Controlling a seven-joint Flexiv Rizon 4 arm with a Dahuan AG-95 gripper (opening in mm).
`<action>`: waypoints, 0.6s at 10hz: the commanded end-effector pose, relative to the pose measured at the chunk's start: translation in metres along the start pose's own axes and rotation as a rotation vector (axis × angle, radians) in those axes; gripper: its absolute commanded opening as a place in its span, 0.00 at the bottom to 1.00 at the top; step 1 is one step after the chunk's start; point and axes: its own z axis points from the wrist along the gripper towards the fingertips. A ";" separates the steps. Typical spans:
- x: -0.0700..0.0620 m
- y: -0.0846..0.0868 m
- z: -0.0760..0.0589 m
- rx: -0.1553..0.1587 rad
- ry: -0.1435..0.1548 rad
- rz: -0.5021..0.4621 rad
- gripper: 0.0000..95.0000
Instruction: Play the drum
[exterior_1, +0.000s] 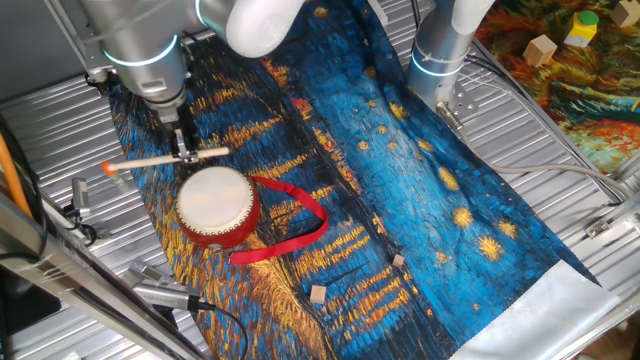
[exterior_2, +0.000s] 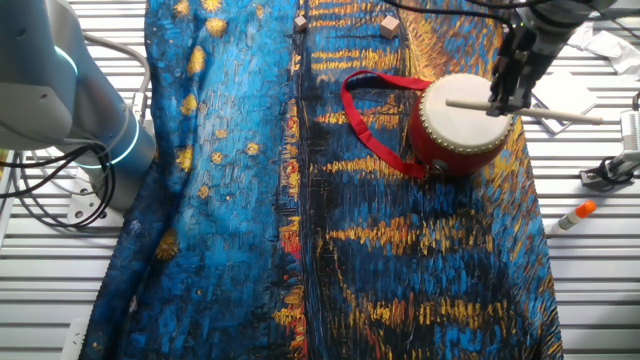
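Observation:
The drum is small and round with a cream skin and a red side. It sits on the painted cloth, and its red ribbon strap lies curled to its right. It also shows in the other fixed view. My gripper is shut on a thin pale wooden stick that is held level above the drum's skin. In the other fixed view the gripper holds the stick across the drum's skin, a little above it.
Small wooden blocks lie on the cloth in front of the drum. A second arm's base stands at the back right. A marker lies on the metal table beside the cloth. Metal clamps sit at the front left.

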 end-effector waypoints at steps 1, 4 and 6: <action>-0.001 0.000 0.000 0.014 0.005 0.006 0.00; -0.002 0.000 0.000 0.035 0.000 0.000 0.00; -0.002 0.000 0.001 0.034 0.006 0.007 0.00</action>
